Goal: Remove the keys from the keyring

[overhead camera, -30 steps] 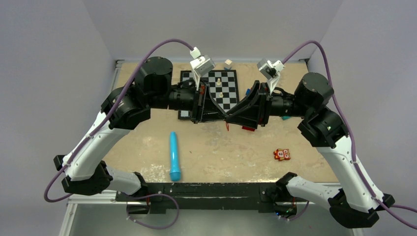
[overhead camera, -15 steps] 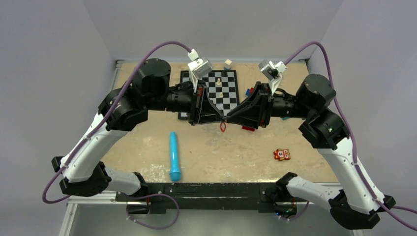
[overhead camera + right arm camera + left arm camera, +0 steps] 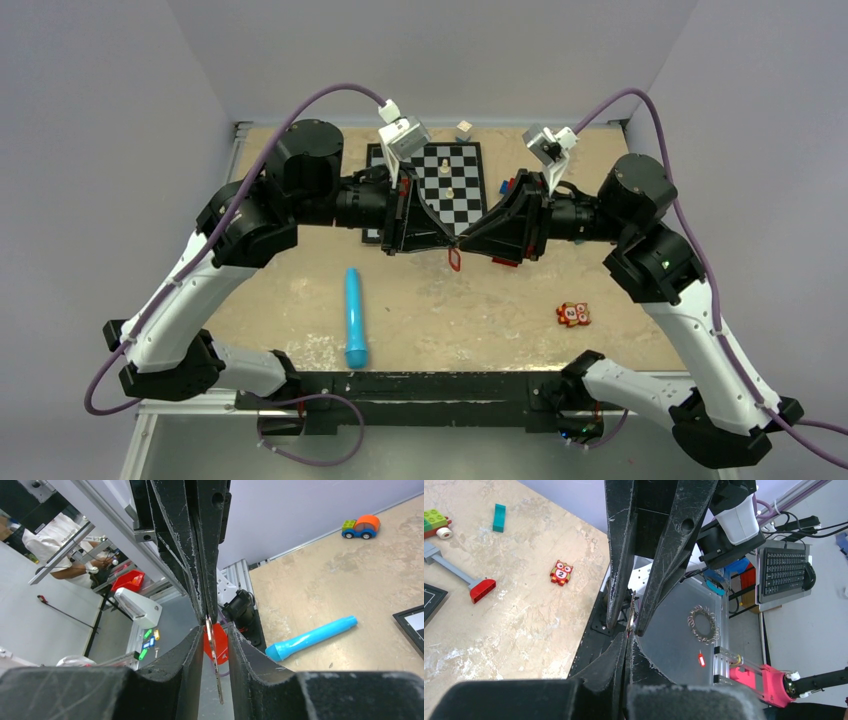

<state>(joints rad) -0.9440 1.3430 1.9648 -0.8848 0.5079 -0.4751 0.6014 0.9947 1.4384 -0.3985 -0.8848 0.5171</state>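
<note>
Above the middle of the table my two grippers meet tip to tip. The left gripper (image 3: 455,241) (image 3: 628,636) is shut, and it pinches the metal top of the keyring. The keyring's red tag (image 3: 456,261) (image 3: 221,647) dangles just below the tips. A thin silver key (image 3: 216,670) (image 3: 630,617) shows edge-on and reaches in between the fingers of my right gripper (image 3: 466,241) (image 3: 215,630). Those fingers stand a little apart, with a gap on each side of the key. The ring itself is too small to make out.
On the table lie a blue cylinder (image 3: 354,317), an orange owl toy marked 2 (image 3: 572,314) and a red block-headed toy (image 3: 481,589). A chessboard (image 3: 450,180) with white pieces sits behind the grippers. A teal block (image 3: 499,517) and a toy car (image 3: 361,526) lie farther off.
The red tag has turned to show its broader side beneath the fingertips. The left wrist has drifted slightly left, and the right gripper's jaws have narrowed a little around the key.
</note>
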